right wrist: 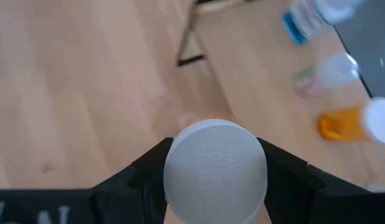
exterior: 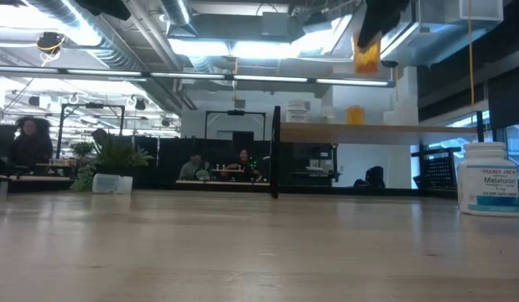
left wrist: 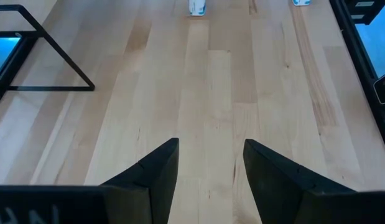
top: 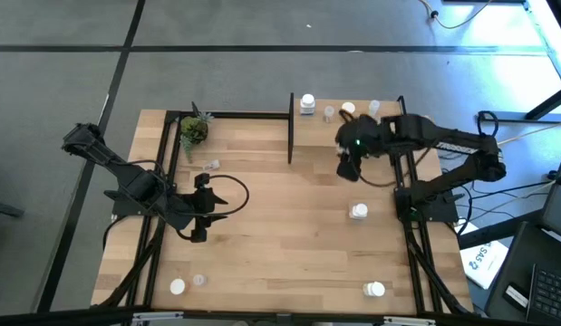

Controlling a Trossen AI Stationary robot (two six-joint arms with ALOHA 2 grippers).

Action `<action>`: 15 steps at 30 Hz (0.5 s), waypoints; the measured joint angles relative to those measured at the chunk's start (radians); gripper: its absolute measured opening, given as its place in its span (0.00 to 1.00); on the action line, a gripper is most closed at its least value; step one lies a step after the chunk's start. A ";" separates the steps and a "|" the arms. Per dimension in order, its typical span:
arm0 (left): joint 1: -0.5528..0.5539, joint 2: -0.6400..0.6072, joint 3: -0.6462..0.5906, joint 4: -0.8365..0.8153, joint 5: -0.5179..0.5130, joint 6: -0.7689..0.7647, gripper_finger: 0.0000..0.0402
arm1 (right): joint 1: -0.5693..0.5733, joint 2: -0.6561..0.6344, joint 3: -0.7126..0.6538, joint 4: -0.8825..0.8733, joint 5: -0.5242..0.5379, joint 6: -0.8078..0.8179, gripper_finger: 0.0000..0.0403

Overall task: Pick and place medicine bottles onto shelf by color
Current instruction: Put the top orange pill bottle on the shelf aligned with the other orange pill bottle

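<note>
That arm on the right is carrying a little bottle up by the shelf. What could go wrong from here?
1. The right tool holds the orange bottle only by its white cap; it might slip and drop.
2. The shelf already holds bottles, one orange; setting this one down could topple them.
3. The black post stands close by; the arm might clip it.

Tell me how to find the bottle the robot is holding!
Look at the raised light-wood shelf at the table's far right corner. Just before it, the right pincer clamps a small orange bottle with a round white cap, the only bottle off the wood.
</note>
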 joint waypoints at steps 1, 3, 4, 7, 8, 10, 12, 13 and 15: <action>0.000 0.000 0.000 0.000 0.000 0.000 0.43 | -0.026 0.000 0.000 -0.004 -0.009 -0.014 0.50; 0.000 0.000 0.000 0.000 0.000 -0.007 0.43 | -0.084 0.000 0.000 -0.006 -0.033 -0.045 0.50; 0.000 0.000 0.000 0.000 0.000 -0.013 0.43 | -0.110 0.000 0.000 -0.004 -0.044 -0.059 0.50; 0.000 0.000 0.000 0.000 0.000 -0.050 0.43 | -0.187 0.001 0.000 -0.004 -0.068 -0.103 0.50; 0.000 0.000 0.000 0.000 0.000 -0.053 0.43 | -0.210 0.001 0.000 -0.002 -0.071 -0.111 0.50; 0.000 0.000 0.000 0.000 0.000 -0.053 0.43 | -0.248 0.001 0.000 0.011 -0.071 -0.130 0.50; 0.000 0.000 0.000 0.000 0.000 -0.054 0.43 | -0.276 0.003 -0.002 0.027 -0.072 -0.134 0.50; 0.000 0.000 0.000 0.000 0.000 -0.054 0.43 | -0.285 0.005 -0.006 0.046 -0.072 -0.134 0.50; 0.000 0.000 0.000 0.000 0.000 -0.054 0.43 | -0.302 0.007 -0.029 0.073 -0.075 -0.135 0.50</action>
